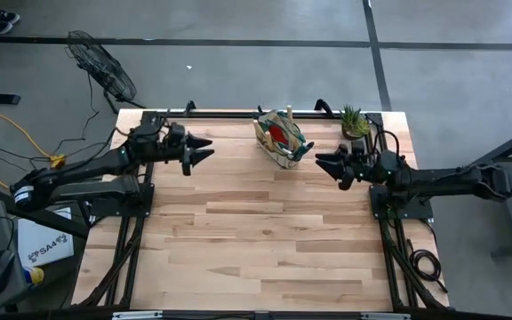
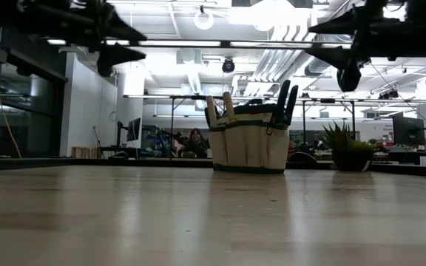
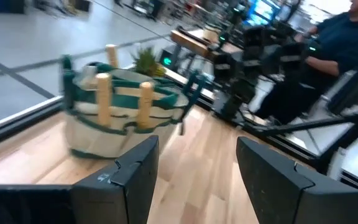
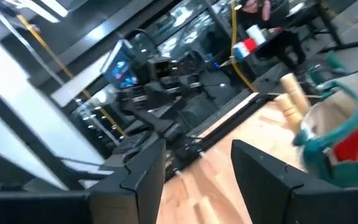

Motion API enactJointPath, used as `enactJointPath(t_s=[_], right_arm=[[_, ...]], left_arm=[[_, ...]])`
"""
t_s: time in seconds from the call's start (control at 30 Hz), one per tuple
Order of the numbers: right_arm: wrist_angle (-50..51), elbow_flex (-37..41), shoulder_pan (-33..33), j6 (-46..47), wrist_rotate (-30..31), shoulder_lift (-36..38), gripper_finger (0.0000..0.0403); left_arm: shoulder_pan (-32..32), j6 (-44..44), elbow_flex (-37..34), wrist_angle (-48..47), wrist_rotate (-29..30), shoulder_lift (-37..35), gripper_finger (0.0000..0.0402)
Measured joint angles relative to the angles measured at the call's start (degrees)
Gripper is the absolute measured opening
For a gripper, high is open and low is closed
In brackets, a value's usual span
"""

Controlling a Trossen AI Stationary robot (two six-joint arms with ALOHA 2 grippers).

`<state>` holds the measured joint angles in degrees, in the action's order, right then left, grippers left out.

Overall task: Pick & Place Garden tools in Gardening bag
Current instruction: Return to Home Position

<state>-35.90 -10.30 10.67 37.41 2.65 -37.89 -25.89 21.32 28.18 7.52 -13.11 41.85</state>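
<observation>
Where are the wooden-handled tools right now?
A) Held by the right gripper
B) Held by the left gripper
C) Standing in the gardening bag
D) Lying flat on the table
C: wooden handles stick up out of the gardening bag, while the left gripper and right gripper are open and empty.
</observation>
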Motion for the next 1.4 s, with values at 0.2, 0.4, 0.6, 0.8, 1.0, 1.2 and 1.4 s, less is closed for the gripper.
enactJointPath(t_s=[0.2, 0.4, 0.6, 0.8, 1.0, 1.2, 1.4], right_arm=[[-8.8, 4.8, -2.8, 1.0, 0.1, 2.6, 0.0175], [-10.2, 8.4, -2.8, 0.9, 0.1, 8.2, 0.0175], [-6.8, 9.8, -2.8, 0.2, 0.4, 13.6, 0.0175], [-1.9, 9.8, -2.8, -0.9, 0.4, 18.3, 0.0175], [5.0, 9.8, -1.2, -1.2, -0.1, 24.7, 0.0175], [14.9, 9.8, 2.0, 1.2, -0.9, 31.3, 0.0175], [16.4, 9.9, 5.1, 0.7, -2.9, 34.1, 0.0175]], left_arm=[[-0.1, 0.8, -5.4, 0.0, 2.5, -8.8, 0.0212], [0.0, 1.0, -7.6, -0.6, 1.4, -14.0, 0.0212], [0.0, 3.3, -11.4, -2.0, 1.6, -19.9, 0.0212], [0.0, 5.7, -13.7, -3.8, 4.0, -27.1, 0.0212], [0.0, 6.3, -14.1, -11.0, 7.4, -33.5, 0.0212], [0.0, 7.4, -14.1, -12.8, 11.4, -36.9, 0.0212], [0.0, 7.9, -14.4, -13.1, 11.8, -36.3, 0.0212]])
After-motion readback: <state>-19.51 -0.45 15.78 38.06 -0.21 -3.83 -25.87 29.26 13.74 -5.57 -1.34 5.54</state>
